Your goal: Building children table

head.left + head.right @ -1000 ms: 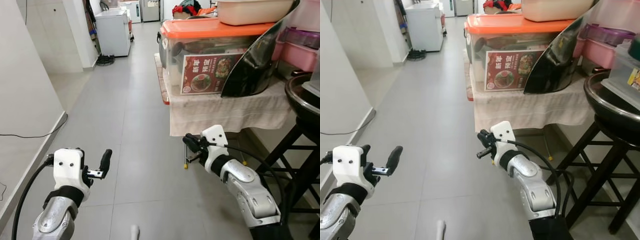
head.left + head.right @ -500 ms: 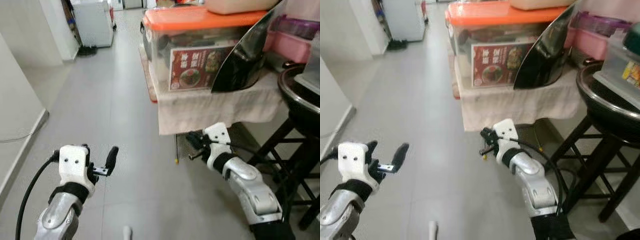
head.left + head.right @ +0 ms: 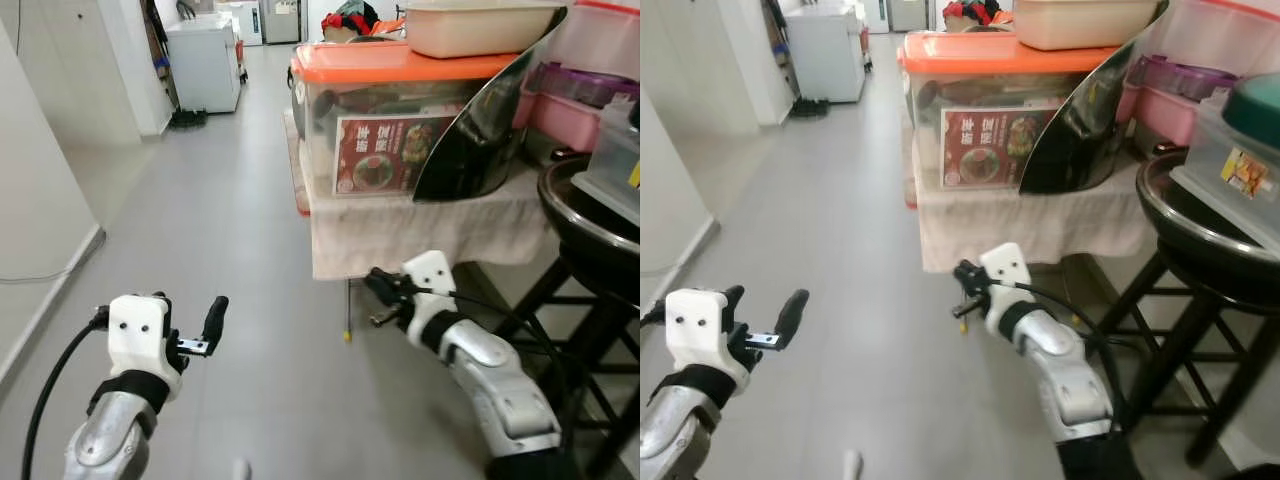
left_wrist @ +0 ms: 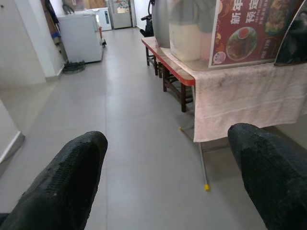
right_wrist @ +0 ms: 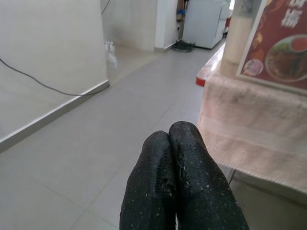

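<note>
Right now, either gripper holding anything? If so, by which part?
Nothing is held. The left gripper is open, with only floor between its fingers. The right gripper is shut, its fingertips pressed together on nothing.

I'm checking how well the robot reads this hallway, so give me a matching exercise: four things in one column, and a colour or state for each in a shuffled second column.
Things:
1. left hand
2. right hand
3. storage box lid
4. freezer

Colours or states:
A. orange
B. fingers pressed together, holding nothing
C. white
D. fingers spread wide, holding nothing

Pairs: 1-D, 2-B, 3-A, 4-C
</note>
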Robot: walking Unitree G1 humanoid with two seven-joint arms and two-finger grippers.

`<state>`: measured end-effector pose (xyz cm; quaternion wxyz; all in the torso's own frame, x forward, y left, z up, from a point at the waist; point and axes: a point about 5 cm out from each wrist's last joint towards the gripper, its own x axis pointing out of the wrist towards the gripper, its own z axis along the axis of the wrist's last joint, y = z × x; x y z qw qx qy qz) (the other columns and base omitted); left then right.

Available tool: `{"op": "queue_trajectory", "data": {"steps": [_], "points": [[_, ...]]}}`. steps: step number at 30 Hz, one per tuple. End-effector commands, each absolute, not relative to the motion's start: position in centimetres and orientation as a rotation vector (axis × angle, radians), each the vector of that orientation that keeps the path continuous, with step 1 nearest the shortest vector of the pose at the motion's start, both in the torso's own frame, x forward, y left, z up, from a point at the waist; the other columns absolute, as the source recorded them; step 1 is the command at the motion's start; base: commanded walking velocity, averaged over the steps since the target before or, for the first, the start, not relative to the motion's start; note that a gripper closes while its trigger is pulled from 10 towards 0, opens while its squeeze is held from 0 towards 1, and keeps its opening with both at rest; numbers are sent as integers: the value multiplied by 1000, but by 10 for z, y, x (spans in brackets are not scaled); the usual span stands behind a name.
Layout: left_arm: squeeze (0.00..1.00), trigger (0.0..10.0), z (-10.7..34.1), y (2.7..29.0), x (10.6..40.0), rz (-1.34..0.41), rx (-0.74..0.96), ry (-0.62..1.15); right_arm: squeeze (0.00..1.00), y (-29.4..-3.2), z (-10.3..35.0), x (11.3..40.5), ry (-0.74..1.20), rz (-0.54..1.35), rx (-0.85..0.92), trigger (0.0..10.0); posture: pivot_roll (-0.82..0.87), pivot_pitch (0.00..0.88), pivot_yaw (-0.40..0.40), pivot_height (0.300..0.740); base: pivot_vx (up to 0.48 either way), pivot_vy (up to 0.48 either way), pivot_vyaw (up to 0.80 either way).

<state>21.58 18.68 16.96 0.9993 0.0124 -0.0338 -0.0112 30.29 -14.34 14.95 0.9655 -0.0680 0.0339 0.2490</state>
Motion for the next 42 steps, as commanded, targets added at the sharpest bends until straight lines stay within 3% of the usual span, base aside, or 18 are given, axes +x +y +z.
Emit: {"op": "queue_trajectory", "data": {"steps": [1, 17, 37, 42], "points": [[0, 10000, 169, 188, 215, -28, 41, -61, 0, -144, 149, 303, 74, 502, -131, 10000, 18, 0, 16, 740, 259, 0, 0], [0, 10000, 169, 187, 215, -37, 33, -66, 0, -144, 149, 303, 73, 500, -125, 10000, 20, 0, 17, 740, 279, 0, 0], [0, 10000, 166, 207, 212, 130, 37, -45, 0, -146, 149, 302, 60, 511, -172, 10000, 18, 0, 14, 740, 0, 0, 0], [0, 10000, 173, 212, 206, 182, 8, -75, 0, -165, 148, 302, 106, 442, -238, 10000, 16, 0, 3, 740, 0, 0, 0]]}}
